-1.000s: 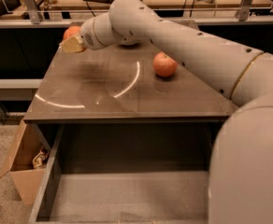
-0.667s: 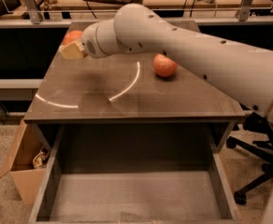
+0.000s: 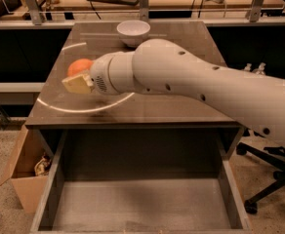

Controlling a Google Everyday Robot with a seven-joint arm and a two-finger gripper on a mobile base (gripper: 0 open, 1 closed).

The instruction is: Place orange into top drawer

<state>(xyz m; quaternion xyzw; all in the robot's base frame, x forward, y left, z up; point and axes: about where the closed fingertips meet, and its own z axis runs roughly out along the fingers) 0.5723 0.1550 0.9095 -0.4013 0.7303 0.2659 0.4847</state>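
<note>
The orange is a bright round fruit held in my gripper above the left part of the brown tabletop. One tan finger pad shows in front of the fruit; the other finger is hidden behind it. The white arm reaches in from the right across the table. The top drawer stands pulled open below the table's front edge, wide and shallow with a flat grey bottom and nothing in it. The gripper with the orange is behind and above the drawer's left rear corner.
A white bowl stands at the back middle of the table. An open cardboard box sits on the floor left of the drawer. An office chair base is at the right. The arm hides the table's right middle.
The gripper with the orange has come nearer the table's front edge. The arm now covers the apple seen earlier. The arm has shifted and the bowl now shows.
</note>
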